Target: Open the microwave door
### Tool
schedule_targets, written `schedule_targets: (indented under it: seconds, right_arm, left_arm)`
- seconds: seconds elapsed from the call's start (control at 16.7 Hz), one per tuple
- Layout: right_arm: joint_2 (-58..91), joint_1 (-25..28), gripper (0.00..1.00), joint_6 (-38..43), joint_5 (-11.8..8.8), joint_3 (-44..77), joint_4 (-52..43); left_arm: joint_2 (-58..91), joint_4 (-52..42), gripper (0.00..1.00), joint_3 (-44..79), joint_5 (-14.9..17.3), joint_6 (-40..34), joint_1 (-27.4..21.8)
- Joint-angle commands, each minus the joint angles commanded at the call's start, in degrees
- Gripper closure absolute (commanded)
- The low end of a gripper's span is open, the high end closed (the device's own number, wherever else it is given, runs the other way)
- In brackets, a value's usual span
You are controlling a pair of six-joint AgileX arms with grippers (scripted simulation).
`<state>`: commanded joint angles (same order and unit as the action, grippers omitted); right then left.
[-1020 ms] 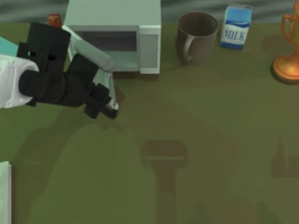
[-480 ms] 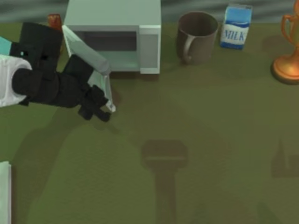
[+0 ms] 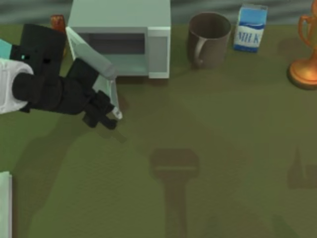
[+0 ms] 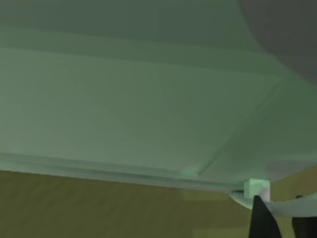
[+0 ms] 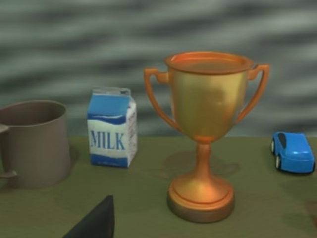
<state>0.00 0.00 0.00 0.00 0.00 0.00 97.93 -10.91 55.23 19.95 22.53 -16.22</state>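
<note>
The pale grey-green microwave (image 3: 119, 17) stands at the back left of the table. Its microwave door (image 3: 94, 62) is swung out toward the left and front, leaving the cavity showing. My left gripper (image 3: 106, 116) is at the door's free edge, shut on the light handle strip (image 3: 116, 112). In the left wrist view the door panel (image 4: 124, 109) fills most of the picture, and the dark fingertips (image 4: 262, 220) flank the handle's end (image 4: 257, 188). My right arm is outside the top view; only a dark tip of my right gripper (image 5: 94, 223) shows, facing the trophy.
A brown mug (image 3: 208, 39), a blue milk carton (image 3: 250, 27) and an orange trophy (image 3: 304, 49) line the back right. A blue toy car (image 5: 292, 151) lies beside the trophy. A small reddish object (image 3: 58, 21) sits behind the microwave's left corner, and a white object (image 3: 5, 203) lies at the left edge.
My left gripper has drawn the handle slightly left, swinging the door a little wider. Over the last half second almost nothing has moved.
</note>
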Motion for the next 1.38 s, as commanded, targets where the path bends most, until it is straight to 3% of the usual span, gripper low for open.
schedule_targets:
  seconds: [0.9, 1.38]
  right_arm:
    - [0.00, 0.00, 0.00, 0.00, 0.00, 0.00, 0.00]
    - [0.00, 0.00, 0.00, 0.00, 0.00, 0.00, 0.00]
  left_arm:
    - [0.00, 0.00, 1.00, 0.00, 0.00, 0.00, 0.00]
    - [-0.30, -1.47, 1.00, 0.07, 2.55, 3.66, 1.50]
